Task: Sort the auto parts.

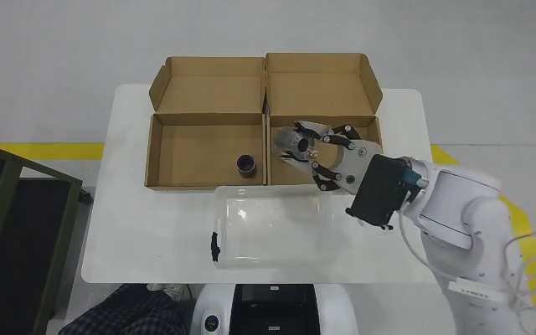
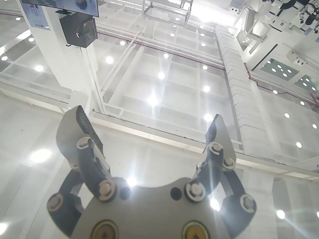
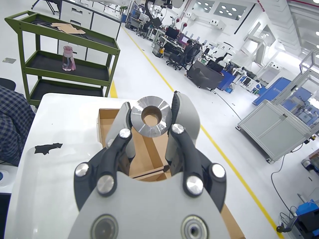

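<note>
Metal ring [image 3: 136, 120] sits clamped in right gripper [image 3: 152, 106] above a cardboard box [image 1: 285, 172]; left gripper [image 2: 147, 112] gapes ceilingward.

We are looking at a white table [image 1: 134, 209] that is carrying three containers. Two open cardboard boxes are sitting side by side toward its far edge, walls touching and lids folded back: the left box [image 1: 193, 155] and the right box [image 1: 322, 92]. A clear plastic bin [image 1: 276, 230] is lying just in front of them, toward the near edge.

White arm [image 1: 456, 205], grey right gripper [image 3: 151, 112], perhaps steel screws [image 3: 194, 185]
</note>
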{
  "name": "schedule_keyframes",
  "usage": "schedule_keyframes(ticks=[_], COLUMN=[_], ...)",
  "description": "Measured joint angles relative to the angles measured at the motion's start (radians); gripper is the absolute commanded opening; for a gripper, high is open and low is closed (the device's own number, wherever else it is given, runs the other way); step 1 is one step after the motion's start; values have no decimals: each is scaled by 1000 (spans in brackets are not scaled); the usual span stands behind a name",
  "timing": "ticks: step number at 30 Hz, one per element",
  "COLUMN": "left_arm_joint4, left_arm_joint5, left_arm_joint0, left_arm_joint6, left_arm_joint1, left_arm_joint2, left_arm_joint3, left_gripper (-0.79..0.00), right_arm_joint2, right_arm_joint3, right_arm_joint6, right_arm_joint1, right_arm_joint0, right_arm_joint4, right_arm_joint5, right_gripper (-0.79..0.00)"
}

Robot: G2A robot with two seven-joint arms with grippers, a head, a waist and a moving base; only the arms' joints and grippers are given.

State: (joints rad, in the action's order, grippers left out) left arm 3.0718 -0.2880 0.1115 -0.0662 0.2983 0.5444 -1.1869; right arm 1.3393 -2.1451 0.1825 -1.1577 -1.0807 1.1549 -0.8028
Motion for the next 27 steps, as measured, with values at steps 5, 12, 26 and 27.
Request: schedule_keyframes(ticks=[5,12,26,27], left_arm_joint4=[0,0,0,0], left_arm_joint5=[0,0,0,0], left_arm_joint0=[0,0,0,0], left_arm_joint6=[0,0,0,0], left_arm_joint1=[0,0,0,0], left_arm_joint2=[0,0,0,0], left_arm_joint3=[0,0,0,0], left_gripper=[0,0,0,0], right_arm_joint2=[6,-5,-146,-164], right_arm_joint3=[3,18,122,139], right_arm_joint6=[-7,-14,10,11], right_arm_joint1=[3,6,-3,-6], right_arm_joint0=[-2,5,65,76], right_arm_joint4=[-7,-12,-6,-8], right_arm_joint5=[1,3,23,28], right_gripper=[-785,-785,-785,-785])
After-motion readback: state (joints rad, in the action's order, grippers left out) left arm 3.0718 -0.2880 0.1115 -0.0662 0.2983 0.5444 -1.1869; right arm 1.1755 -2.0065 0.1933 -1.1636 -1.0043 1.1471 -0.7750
